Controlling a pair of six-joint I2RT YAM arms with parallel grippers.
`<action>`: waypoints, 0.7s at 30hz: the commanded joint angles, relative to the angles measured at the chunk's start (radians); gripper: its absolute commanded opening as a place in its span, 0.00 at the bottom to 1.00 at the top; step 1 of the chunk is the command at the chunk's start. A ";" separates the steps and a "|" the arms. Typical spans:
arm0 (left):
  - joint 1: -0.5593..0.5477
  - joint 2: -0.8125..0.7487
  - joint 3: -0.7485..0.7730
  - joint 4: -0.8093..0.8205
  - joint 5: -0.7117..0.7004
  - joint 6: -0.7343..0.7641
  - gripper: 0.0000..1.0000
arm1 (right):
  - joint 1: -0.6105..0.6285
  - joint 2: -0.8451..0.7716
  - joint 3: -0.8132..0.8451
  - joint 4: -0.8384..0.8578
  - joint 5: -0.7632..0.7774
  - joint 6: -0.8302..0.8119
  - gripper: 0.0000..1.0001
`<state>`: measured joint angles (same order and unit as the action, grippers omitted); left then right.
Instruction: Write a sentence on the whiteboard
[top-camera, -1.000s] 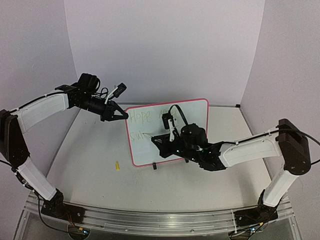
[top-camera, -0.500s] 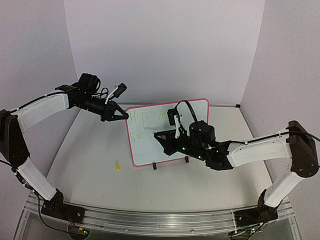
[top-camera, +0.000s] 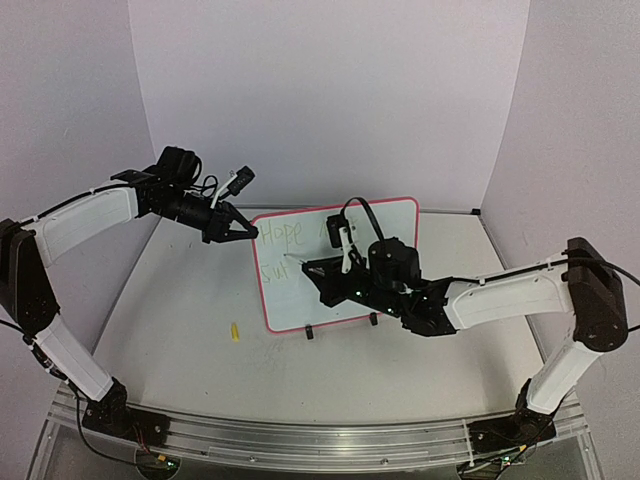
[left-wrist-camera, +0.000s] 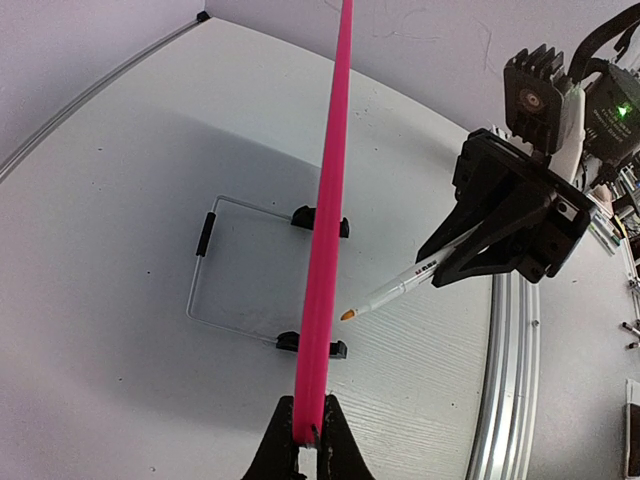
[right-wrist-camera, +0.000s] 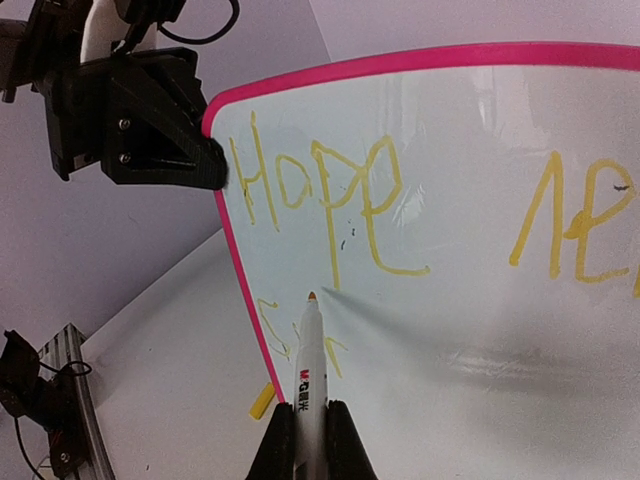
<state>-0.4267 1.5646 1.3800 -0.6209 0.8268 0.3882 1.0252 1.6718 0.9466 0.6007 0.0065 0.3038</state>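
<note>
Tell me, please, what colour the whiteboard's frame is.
Bright pink frame, clearest in the right wrist view.

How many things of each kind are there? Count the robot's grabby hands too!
whiteboard: 1
marker: 1
small yellow piece lying loose: 1
grippers: 2 (left gripper, right gripper)
Total: 5
</note>
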 joint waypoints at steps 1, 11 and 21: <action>-0.031 0.032 -0.012 -0.062 -0.046 0.020 0.00 | -0.003 0.016 0.040 -0.013 0.038 -0.008 0.00; -0.030 0.033 -0.012 -0.062 -0.048 0.019 0.00 | -0.003 0.017 0.025 -0.022 0.066 0.004 0.00; -0.030 0.032 -0.012 -0.062 -0.049 0.019 0.00 | -0.002 0.011 -0.018 -0.061 0.102 0.051 0.00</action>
<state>-0.4274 1.5646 1.3800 -0.6194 0.8253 0.3878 1.0264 1.6749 0.9498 0.5546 0.0633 0.3191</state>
